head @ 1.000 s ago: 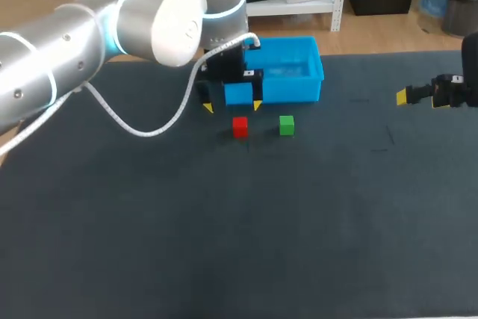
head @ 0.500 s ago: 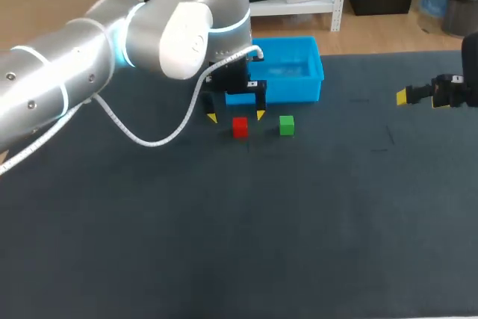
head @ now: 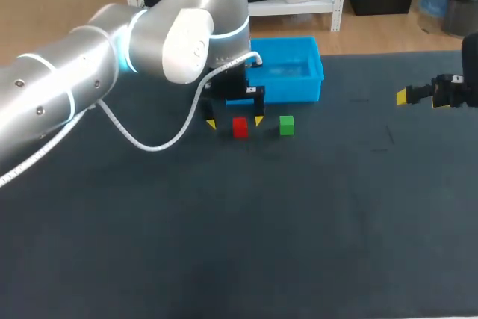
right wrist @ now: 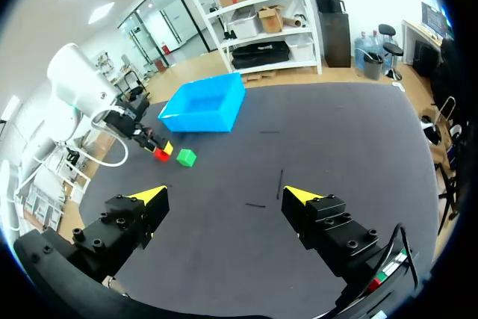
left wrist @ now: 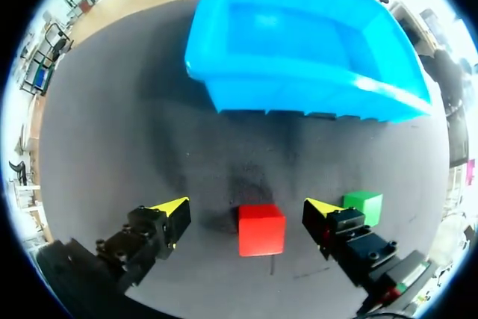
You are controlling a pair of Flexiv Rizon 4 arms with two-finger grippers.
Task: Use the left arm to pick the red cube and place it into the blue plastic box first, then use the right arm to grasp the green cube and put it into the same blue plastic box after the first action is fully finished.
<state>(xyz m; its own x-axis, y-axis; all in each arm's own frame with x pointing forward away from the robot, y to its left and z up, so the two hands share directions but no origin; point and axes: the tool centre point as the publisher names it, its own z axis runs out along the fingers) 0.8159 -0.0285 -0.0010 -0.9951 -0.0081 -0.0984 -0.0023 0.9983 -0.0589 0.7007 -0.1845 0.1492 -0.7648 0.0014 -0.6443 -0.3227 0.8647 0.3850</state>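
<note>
It's a robotics lab: robot arms (head: 67, 87) at a dark table (head: 261, 222).

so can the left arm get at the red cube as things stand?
Probably yes: the left gripper is open with the red cube between its fingers, nothing over it; the green cube lies outside them.

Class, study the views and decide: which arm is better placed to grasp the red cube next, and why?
Left. The left gripper is open, with one yellow tip on either side of the red cube and neither touching it. The right gripper is open and empty, far from the cube.
</note>
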